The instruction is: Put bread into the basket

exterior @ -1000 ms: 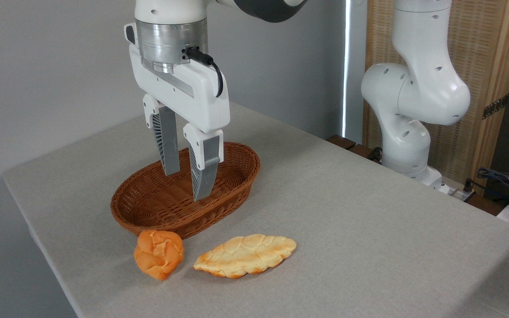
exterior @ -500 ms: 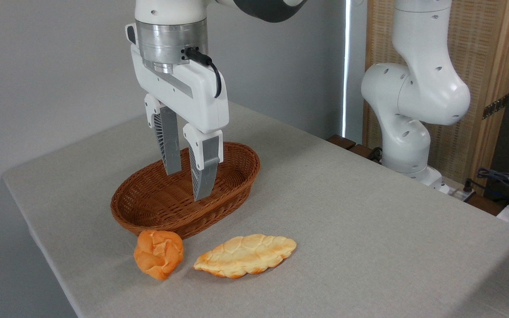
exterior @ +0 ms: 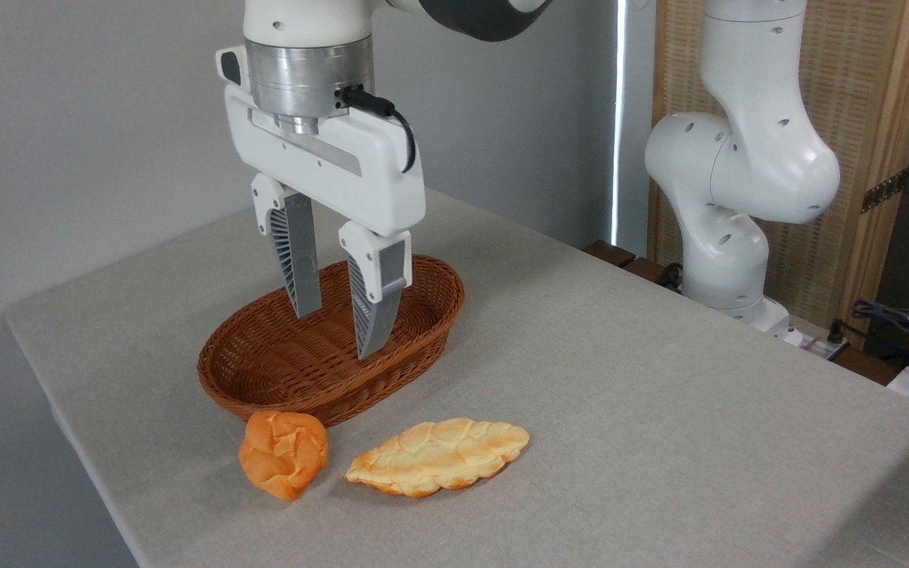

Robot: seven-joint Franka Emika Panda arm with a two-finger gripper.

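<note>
Bright, even indoor light, a thin glaring daylight strip (exterior: 619,118) at far right of centre, soft faint shadows under bread (exterior: 283,454) and basket (exterior: 265,379) on the table (exterior: 620,394), sharp focus throughout, no visible edge distortion

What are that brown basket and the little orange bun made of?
The basket looks like woven wicker with a reddish-brown, slightly glossy finish; the interlaced strands show. The bun has a cracked, matte orange crust like baked bread, though it may be a foam or plastic replica.

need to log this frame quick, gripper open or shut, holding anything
Gripper: open, holding nothing, hanging over the basket; the bread lies on the table.
</note>
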